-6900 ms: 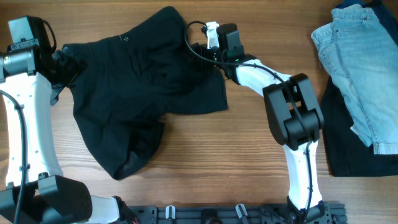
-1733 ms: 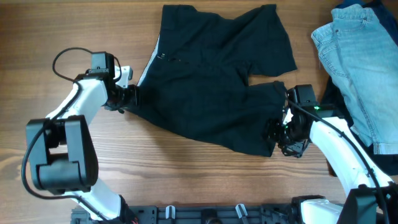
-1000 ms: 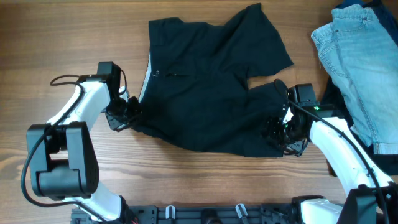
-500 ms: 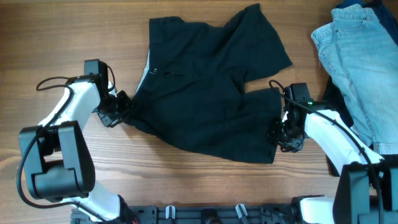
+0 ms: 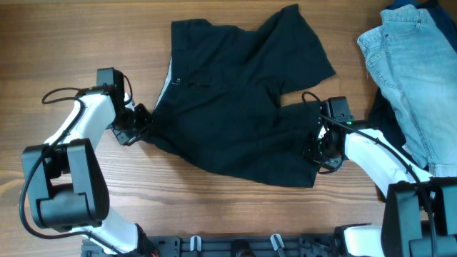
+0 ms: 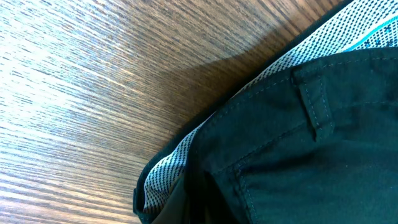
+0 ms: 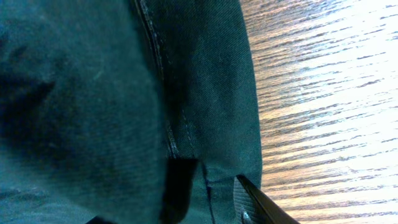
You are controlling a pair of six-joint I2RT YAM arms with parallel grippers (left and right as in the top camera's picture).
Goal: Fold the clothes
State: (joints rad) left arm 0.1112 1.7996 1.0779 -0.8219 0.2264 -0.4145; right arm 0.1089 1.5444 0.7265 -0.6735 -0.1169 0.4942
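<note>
Black woven shorts lie flat on the wood-grain counter, 2 legs toward the denim jeans. Left fingers pinch the dotted-grey waistband corner farthest from the jeans; right fingers meet the stitched hem, grip unclear.

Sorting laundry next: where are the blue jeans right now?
Overhead view: jeans lie at the table's right edge, atop a larger black garment, right of the shorts.

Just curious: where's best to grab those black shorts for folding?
Likely the edges, as the black shorts lie flat: the waistband corner from the left, where the left claw is shut on it, and the lower leg's hem from the right, by the right claw.
</note>
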